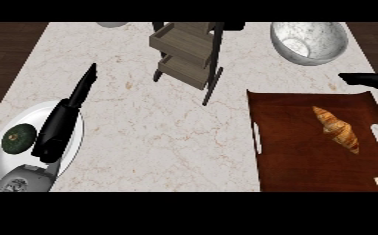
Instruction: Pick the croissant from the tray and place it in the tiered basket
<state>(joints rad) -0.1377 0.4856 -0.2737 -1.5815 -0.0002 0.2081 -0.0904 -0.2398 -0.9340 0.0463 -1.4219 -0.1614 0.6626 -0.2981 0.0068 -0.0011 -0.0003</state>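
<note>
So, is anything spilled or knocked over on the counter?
Nothing stands out. The croissant lies whole on the tray, the tiered basket stands on its legs, and the bowl sits upright. The left robot hand shows open over the plate at the left.

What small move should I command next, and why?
Probably bring the right hand toward the robot and down over the croissant. The croissant lies untouched on the tray, nearer its right side, while only a bit of that hand shows at the view's right edge, beyond the tray's far corner. The tiered basket comes later.
</note>
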